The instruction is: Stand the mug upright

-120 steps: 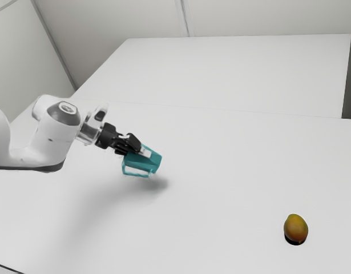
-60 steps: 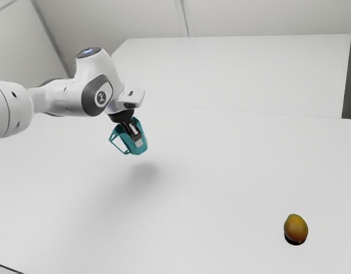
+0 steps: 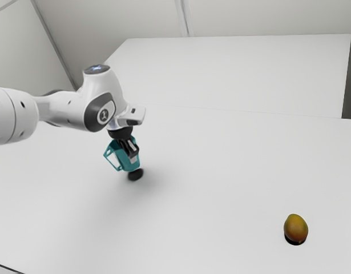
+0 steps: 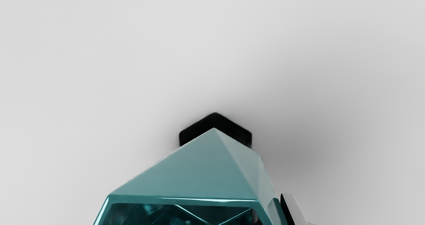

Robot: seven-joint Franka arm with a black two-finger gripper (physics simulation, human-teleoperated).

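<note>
A: Gripper (image 3: 133, 154) status?
B: Clamped on the mug (image 3: 128, 164), which is slightly tilted, base downward, just above the table (image 3: 221, 182).
A: Markings?
B: Pale emblem (image 3: 104, 115) on the arm's (image 3: 67, 109) dark joint cover; too small to read.

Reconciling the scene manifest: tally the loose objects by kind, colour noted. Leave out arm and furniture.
Mug: 1 (teal, held in the gripper)
Fruit: 1 (orange-brown with a greenish tint, on the table)
Total: 2
</note>
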